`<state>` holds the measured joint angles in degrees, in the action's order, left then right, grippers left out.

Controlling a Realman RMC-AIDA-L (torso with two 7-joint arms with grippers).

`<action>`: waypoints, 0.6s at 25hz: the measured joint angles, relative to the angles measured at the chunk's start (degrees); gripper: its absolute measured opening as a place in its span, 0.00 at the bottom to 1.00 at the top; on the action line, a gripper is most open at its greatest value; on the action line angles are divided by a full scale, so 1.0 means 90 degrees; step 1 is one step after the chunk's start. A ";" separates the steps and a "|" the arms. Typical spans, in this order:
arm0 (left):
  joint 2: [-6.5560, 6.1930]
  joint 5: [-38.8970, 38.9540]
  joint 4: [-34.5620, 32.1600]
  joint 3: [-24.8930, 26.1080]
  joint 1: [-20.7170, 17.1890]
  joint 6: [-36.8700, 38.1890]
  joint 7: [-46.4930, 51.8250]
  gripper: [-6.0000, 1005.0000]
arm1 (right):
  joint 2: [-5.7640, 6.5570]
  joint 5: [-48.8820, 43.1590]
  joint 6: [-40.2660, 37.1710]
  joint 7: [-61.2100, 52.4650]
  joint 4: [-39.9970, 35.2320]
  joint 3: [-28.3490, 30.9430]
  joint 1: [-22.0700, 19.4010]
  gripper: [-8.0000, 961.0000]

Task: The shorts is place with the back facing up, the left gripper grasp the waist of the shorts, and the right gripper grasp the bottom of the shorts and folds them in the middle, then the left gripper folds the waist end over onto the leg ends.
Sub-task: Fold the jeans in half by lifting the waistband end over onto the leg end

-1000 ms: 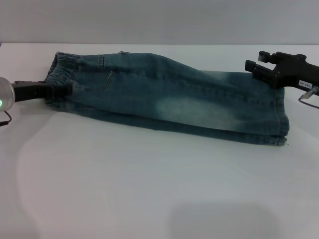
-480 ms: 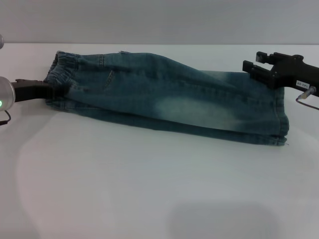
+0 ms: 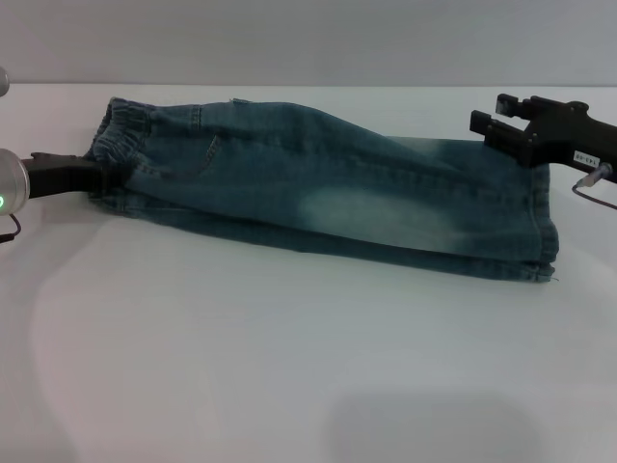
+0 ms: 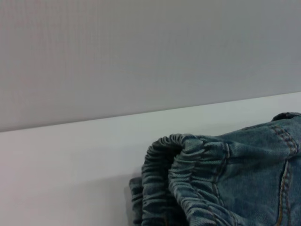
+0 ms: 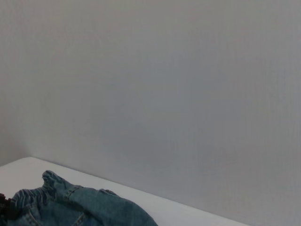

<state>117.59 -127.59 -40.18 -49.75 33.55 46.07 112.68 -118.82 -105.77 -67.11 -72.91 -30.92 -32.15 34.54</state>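
Note:
The faded blue denim shorts (image 3: 328, 188) lie folded lengthwise across the white table. Their gathered waist (image 3: 120, 135) points to the left and the straight leg hems (image 3: 549, 231) to the right. My left gripper (image 3: 104, 177), on the wrist with the green light, reaches in flat at the waist's near edge and touches it. The left wrist view shows the doubled, puckered waist (image 4: 188, 179) close up. My right gripper (image 3: 494, 113) hovers open just above the far corner of the leg end, holding nothing. The right wrist view catches only the shorts' waist end (image 5: 84, 207), far off.
The white table (image 3: 289, 367) stretches wide in front of the shorts. A plain grey wall (image 3: 308, 39) stands behind its far edge. No other objects are in view.
The left gripper's black tip has stayed at the waist's edge. The right gripper has moved slightly. The shorts have not shifted.

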 joint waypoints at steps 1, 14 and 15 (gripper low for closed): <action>0.0000 0.0000 -0.0012 0.0003 0.0001 0.0000 0.0000 0.43 | 0.0000 0.0001 0.0000 0.0000 0.0001 -0.0001 -0.0001 0.48; 0.0008 0.0000 -0.0331 -0.0016 -0.0038 0.0108 0.0031 0.30 | 0.0000 0.0100 0.0000 0.0023 0.0060 0.0006 0.0018 0.48; 0.0009 0.0002 -0.0347 -0.0023 -0.0037 0.0129 0.0027 0.28 | 0.0000 0.0101 0.0000 0.0025 0.0062 0.0007 0.0018 0.48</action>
<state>117.68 -127.57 -43.31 -49.95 33.21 47.23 112.92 -118.82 -104.86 -67.10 -72.69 -30.36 -32.09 34.71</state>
